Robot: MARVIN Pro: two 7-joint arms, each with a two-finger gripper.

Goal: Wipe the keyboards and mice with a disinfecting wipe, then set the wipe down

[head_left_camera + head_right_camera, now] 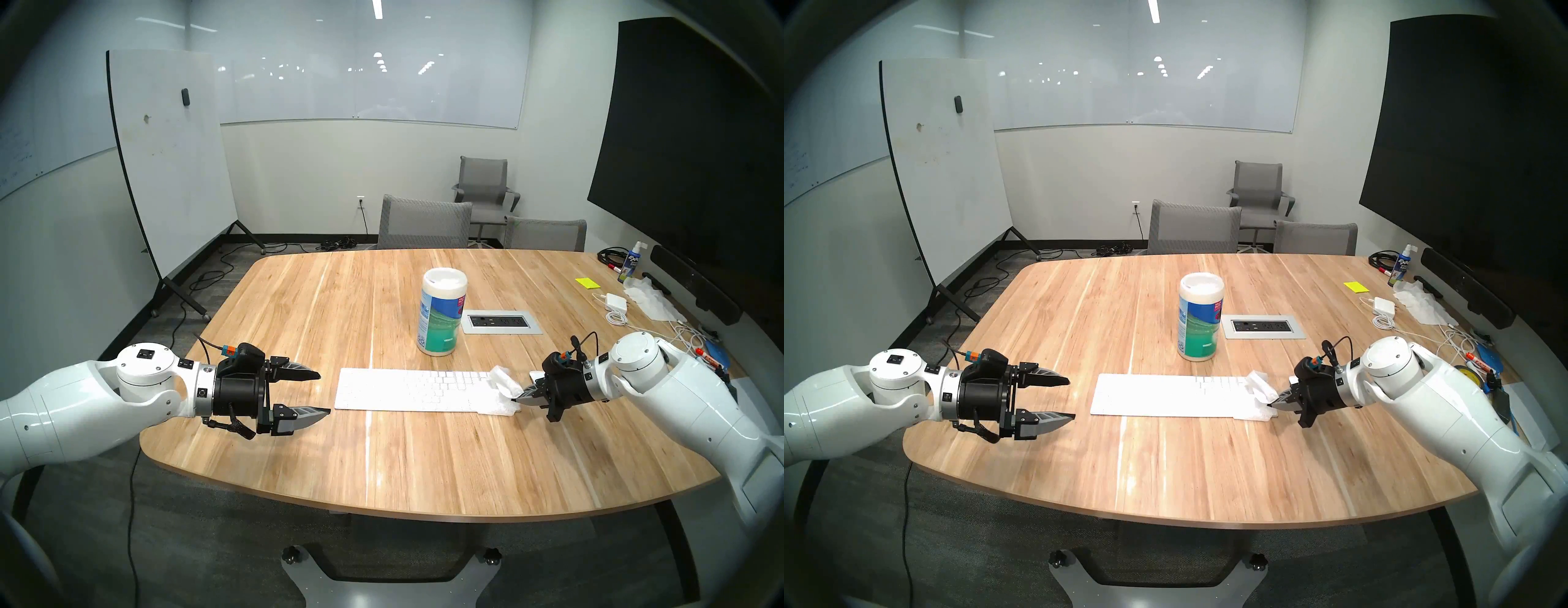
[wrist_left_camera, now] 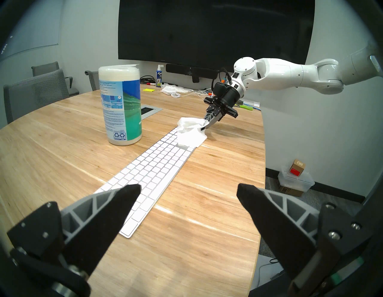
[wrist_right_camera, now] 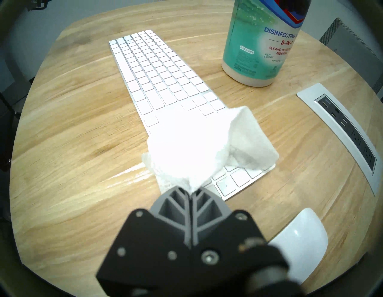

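My right pincer (image 1: pixel 522 398) is pressed together on a white disinfecting wipe (image 1: pixel 505 382), which drapes over the right end of the keyboard (image 1: pixel 407 389) and spills onto the wooden table (image 1: pixel 382 463) at the near corner. My left pincer (image 1: pixel 324 392) hangs above the table just off the keyboard's left end, its fingers spread wide with nothing between them. From my head I see the whole layout: the keyboard lying crosswise in front of me, the wipes canister (image 1: pixel 442 311) standing behind it, the power outlet panel (image 1: pixel 501 322) to the canister's right. The mouse is mostly hidden there behind my right gripper. Only my right wrist camera shows the mouse (image 3: pixel 298 244) plainly, a smooth white dome on the table beside my closed fingers, just off the keyboard's right end and not touching the wipe (image 3: pixel 199 149). That same view shows a wet sheen on the wood beside the wipe's edge. My left wrist camera looks along the keyboard (image 2: pixel 153 172) lengthwise, with the wipe (image 2: pixel 191 132) bunched at the far end under my right pincer (image 2: pixel 205 127).
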